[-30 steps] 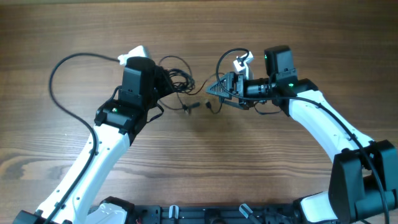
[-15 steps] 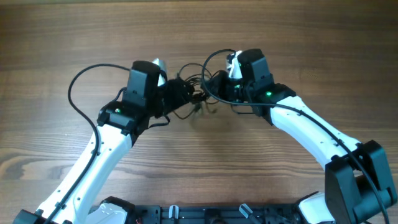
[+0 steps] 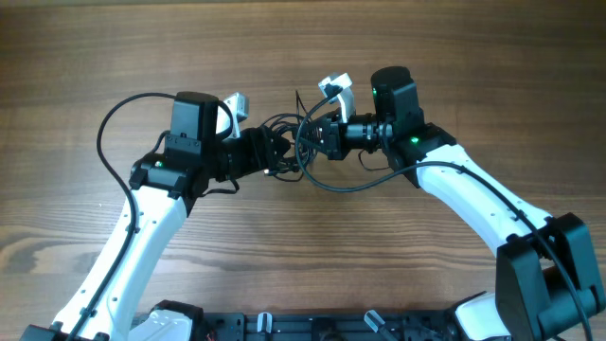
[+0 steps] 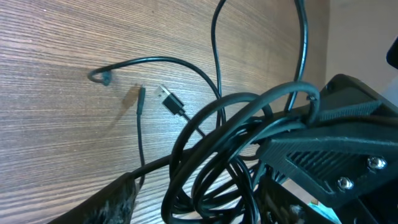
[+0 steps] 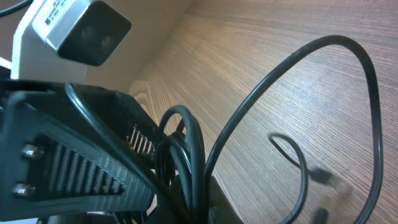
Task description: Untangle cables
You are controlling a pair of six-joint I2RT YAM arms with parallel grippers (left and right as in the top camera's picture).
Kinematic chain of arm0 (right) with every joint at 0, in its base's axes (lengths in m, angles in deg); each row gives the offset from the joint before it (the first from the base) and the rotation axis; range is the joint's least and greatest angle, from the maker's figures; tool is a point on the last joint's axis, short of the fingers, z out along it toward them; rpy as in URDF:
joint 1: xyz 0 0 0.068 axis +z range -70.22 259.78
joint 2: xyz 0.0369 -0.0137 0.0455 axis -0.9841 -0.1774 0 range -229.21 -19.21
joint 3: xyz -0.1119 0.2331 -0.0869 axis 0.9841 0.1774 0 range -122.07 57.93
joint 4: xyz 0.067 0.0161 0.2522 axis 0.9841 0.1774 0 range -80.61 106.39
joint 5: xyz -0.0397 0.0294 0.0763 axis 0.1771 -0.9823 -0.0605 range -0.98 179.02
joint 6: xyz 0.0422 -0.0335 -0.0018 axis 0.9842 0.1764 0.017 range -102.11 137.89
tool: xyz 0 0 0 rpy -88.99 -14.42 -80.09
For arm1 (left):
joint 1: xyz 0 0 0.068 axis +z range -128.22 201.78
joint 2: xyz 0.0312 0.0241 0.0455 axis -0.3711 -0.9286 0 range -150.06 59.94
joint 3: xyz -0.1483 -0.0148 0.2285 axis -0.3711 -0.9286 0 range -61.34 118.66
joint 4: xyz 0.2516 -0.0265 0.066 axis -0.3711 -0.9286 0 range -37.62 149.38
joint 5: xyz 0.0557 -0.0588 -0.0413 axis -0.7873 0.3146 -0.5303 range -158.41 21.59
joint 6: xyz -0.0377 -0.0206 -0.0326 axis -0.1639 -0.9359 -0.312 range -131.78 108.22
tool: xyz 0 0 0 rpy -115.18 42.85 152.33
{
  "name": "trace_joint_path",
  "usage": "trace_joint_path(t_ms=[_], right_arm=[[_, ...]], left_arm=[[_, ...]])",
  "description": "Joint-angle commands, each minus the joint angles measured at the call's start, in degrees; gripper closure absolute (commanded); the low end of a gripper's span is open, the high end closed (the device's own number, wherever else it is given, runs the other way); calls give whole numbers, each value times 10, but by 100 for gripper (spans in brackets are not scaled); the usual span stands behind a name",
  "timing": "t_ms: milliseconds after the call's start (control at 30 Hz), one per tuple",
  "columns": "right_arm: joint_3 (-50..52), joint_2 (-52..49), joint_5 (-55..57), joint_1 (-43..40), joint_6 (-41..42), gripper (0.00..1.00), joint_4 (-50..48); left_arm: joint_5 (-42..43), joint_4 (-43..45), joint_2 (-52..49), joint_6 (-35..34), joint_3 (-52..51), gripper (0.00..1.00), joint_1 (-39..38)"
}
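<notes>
The cables (image 3: 287, 144) are a tangle of thin dark cords bunched between the two grippers near the table's middle. My left gripper (image 3: 276, 152) reaches in from the left. In the left wrist view its fingers (image 4: 115, 202) stand apart, with the looped cables (image 4: 214, 134) between them and a gap at the left finger, so the left gripper (image 4: 193, 208) is open. From the right, my right gripper (image 3: 312, 137) is shut on several strands. In the right wrist view the cables (image 5: 193, 146) run down into the closed right gripper (image 5: 199, 202). A USB plug (image 4: 170, 99) hangs loose above the wood.
A thin cord end (image 4: 140, 99) and a small curl (image 4: 99, 76) hang above the bare wood beyond the tangle. Another loose plug (image 5: 322, 177) shows blurred in the right wrist view. The left arm's thick black cable (image 3: 109, 133) arcs over the table at the left.
The right gripper has swung left onto the tangle and shut on it. The left gripper, shut a second ago, now stands open around the bundle. Both grippers now nearly touch.
</notes>
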Motion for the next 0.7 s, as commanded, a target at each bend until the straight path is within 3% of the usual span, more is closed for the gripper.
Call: trace_joint_path(t_ms=[0,167,267,367,433,467,500,533,667], right_arm=[[-2,-6,-22,-3,43,96,-18],[-2,-6,-3,-3,94,95,-19],[-2,-6,-9,-2,120,95,-18],[-2,-6,-21,-2,153,95,-18],[-2,-6,-24,-2,152,94,-18],[-2,-6,-24,-2,150,93,-18],[-2,-6,-20,-3,149,90,-17],[-2,-6,-14,-3,143,85,-15],[-2,-6,74,-3,129,29,56]], left_arm=[[12,-6,-2,-6,3,45,1],[10,-29,-2,-155,3,41,1],[-40,-32,-3,-163,3,47,1],[-93,-16,-26,-208,3,73,-1],[-93,26,-57,-210,3,79,-15],[-93,43,-75,-209,3,94,-25],[-94,47,-84,-209,3,96,-29],[-97,46,-87,-207,3,96,-29],[-103,43,-48,-123,3,96,28]])
